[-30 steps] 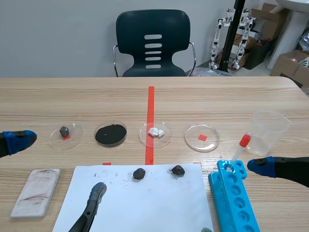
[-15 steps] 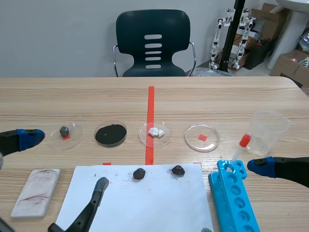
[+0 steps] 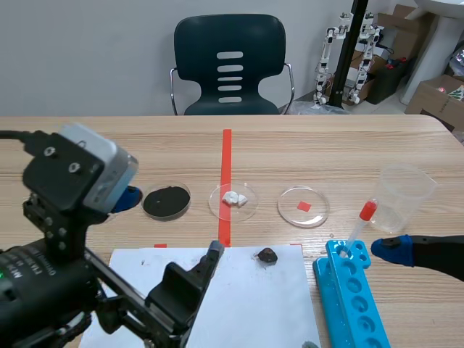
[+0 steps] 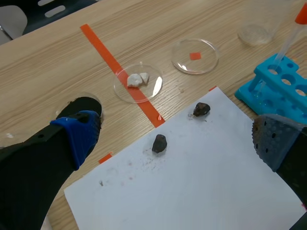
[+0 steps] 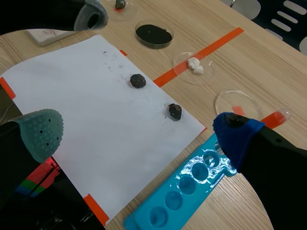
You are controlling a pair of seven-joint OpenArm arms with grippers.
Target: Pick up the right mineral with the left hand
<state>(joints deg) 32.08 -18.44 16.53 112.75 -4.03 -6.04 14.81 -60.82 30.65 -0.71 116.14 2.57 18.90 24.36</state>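
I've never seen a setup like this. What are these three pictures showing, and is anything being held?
This is a robot with two black arms. One picture looks across the wooden table from between them; the other two come from a camera on each wrist. On a white paper sheet lie the left dark mineral and the right dark mineral. Beyond sit a clear dish of black powder and a clear dish of white lumps. A blue plastic tube rack stands at the right. The left gripper and right gripper are open, holding nothing.

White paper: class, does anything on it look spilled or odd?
Yes: dark crumbs and smudges dot the paper beside the left rock, like dust shed from it. The right rock lies near the paper's far edge.
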